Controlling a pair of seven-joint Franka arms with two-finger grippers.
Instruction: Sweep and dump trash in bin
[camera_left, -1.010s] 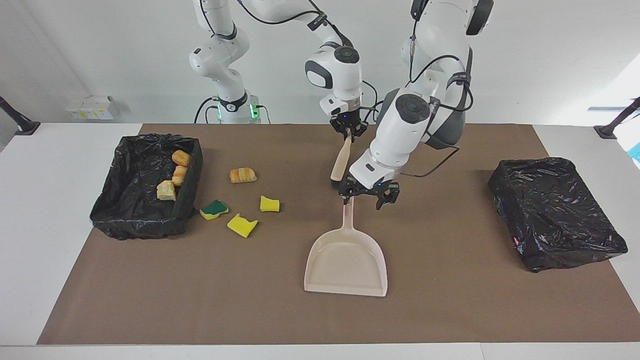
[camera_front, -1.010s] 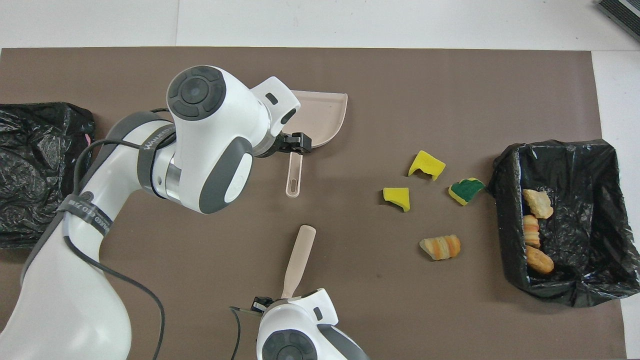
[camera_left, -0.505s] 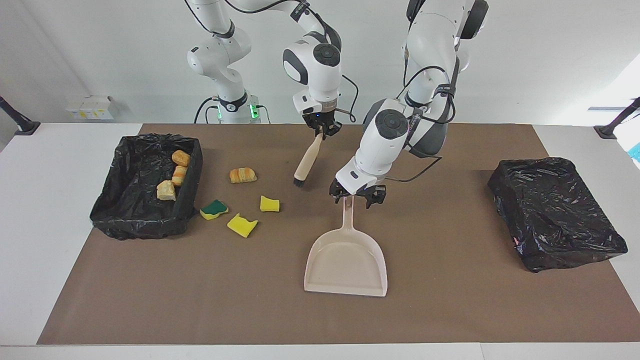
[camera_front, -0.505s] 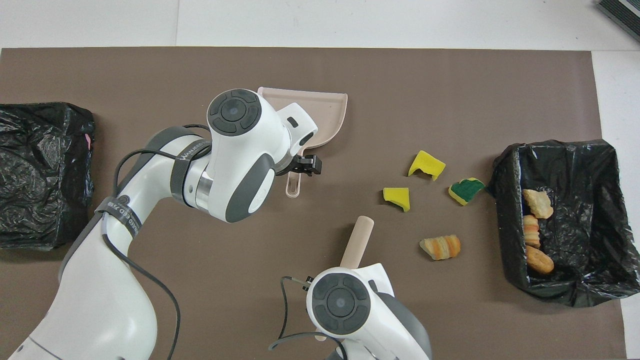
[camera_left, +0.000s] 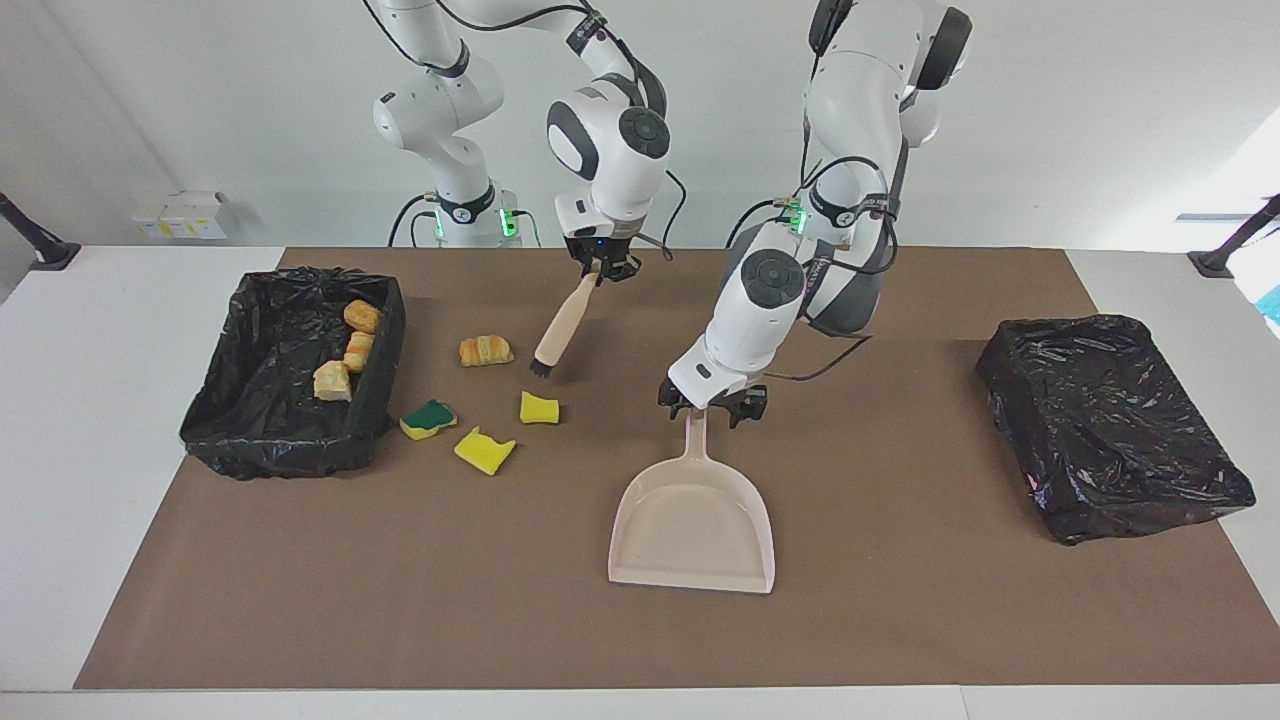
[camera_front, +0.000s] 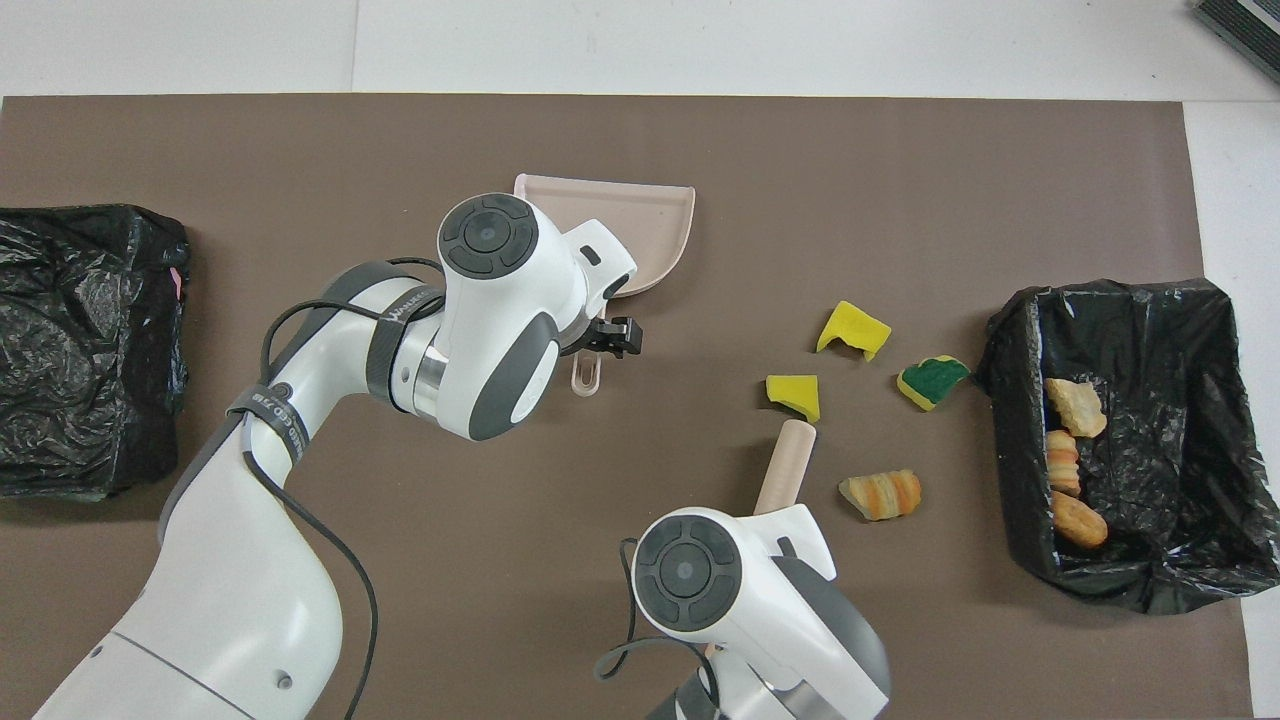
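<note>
the trash (camera_left: 485, 350): four pieces lie loose on the mat beside the lined bin (camera_left: 262, 440), three inside it. step, as i judge: bringing tools in. right gripper (camera_left: 600, 268) clamps the hand brush (camera_left: 558, 330), slanted down; left gripper (camera_left: 712, 408), jaws spread, hovers above the dustpan (camera_left: 695, 520) handle, ungripped; it must lower next, then close.

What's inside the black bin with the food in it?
Three golden-brown bread pieces lie in the open bin, along the wall facing the loose trash. Crinkled black liner covers the rest, so anything beneath its folds stays hidden.
</note>
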